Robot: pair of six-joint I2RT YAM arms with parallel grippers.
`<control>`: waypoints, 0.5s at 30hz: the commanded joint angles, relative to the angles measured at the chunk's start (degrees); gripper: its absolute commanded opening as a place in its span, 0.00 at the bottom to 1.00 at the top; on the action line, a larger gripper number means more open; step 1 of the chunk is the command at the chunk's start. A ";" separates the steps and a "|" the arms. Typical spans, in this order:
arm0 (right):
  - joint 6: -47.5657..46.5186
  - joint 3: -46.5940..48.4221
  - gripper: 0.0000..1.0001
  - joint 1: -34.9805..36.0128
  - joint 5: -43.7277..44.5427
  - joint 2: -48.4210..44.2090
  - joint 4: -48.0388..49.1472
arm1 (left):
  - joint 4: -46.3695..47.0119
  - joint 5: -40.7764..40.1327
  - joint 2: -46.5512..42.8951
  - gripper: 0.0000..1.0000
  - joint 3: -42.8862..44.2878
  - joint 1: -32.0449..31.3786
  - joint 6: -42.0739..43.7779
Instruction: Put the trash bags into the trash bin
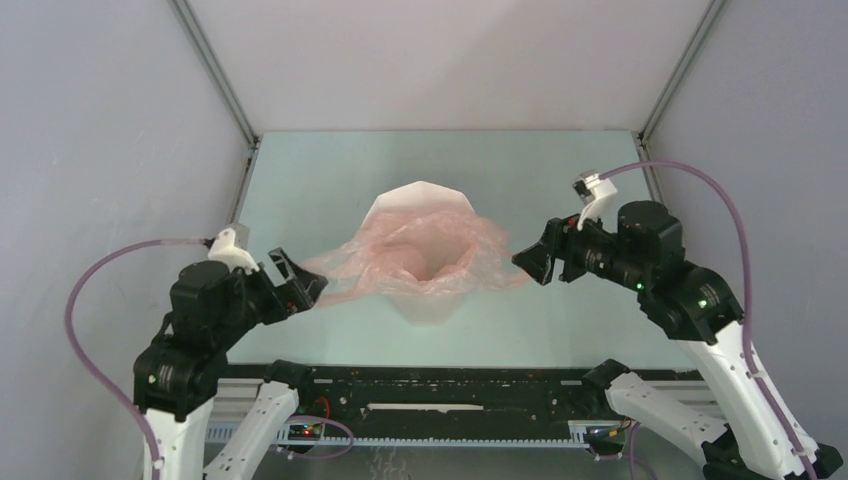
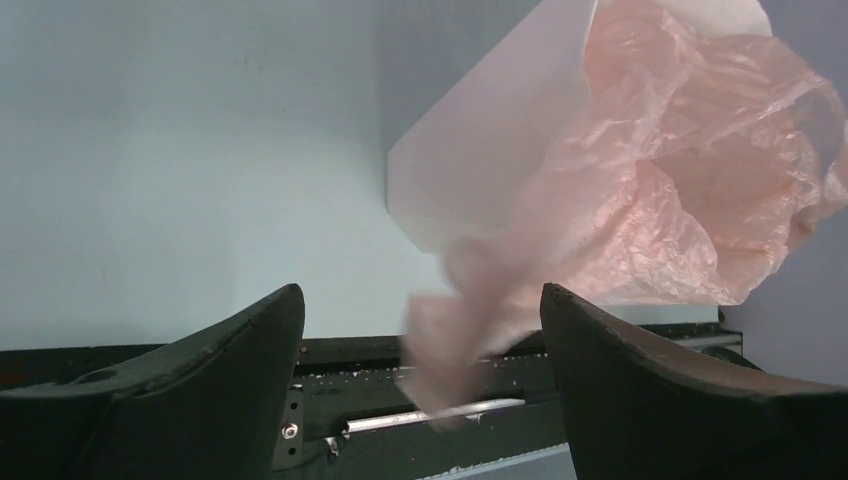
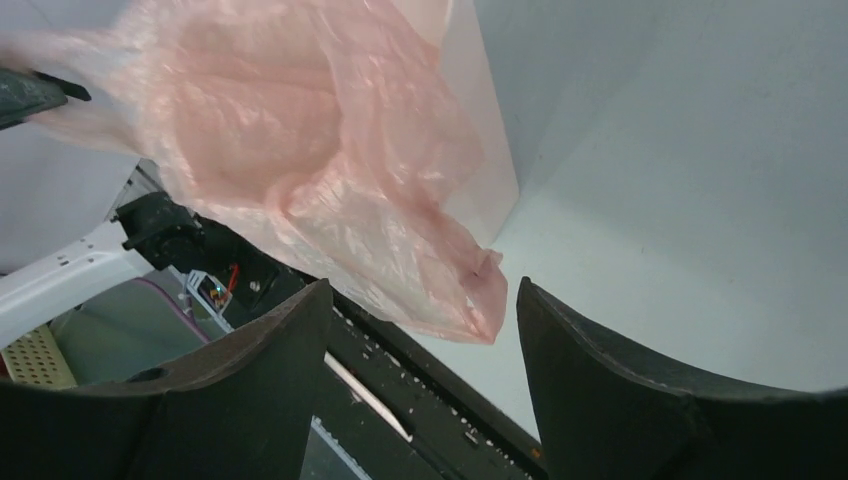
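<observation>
**Pink bag in the bin's mouth, both jaws open**

The white bin (image 1: 433,306) stands in the middle of the desk (image 1: 330,175), well apart from every edge. The pink bag (image 1: 405,262) sits in its mouth, sunk down inside, with wrinkled edges spilling over the rim to left and right. The left jaws stand wide open just beside the bag's left tail, which hangs blurred between them in the wrist view, ungripped. The right jaws are open too, near the bag's right corner, holding nothing.
</observation>
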 commanded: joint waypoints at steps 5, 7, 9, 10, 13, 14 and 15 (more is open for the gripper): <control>-6.42 13.56 0.79 0.21 0.11 6.14 -0.99 | -3.29 -8.71 2.86 0.96 15.82 0.48 2.18; -7.25 15.26 0.79 1.34 0.64 8.34 -0.34 | -0.92 -4.17 5.36 0.96 15.80 0.48 3.05; -8.71 16.45 0.79 3.04 2.46 10.46 -0.19 | 1.72 2.05 6.72 0.97 13.68 0.48 4.50; -9.60 16.98 0.79 3.93 3.94 11.47 -0.28 | 3.26 6.00 7.00 0.97 11.94 0.48 5.77; -11.63 17.45 0.79 5.91 6.27 13.97 -0.27 | 6.11 11.20 6.84 1.00 7.14 0.48 8.43; -12.28 17.62 0.79 6.50 6.32 14.90 -0.34 | 6.38 10.94 6.83 1.00 5.95 0.48 9.07; -12.93 17.87 0.79 7.33 6.60 15.79 -0.59 | 6.31 10.75 7.29 1.00 5.03 0.48 10.00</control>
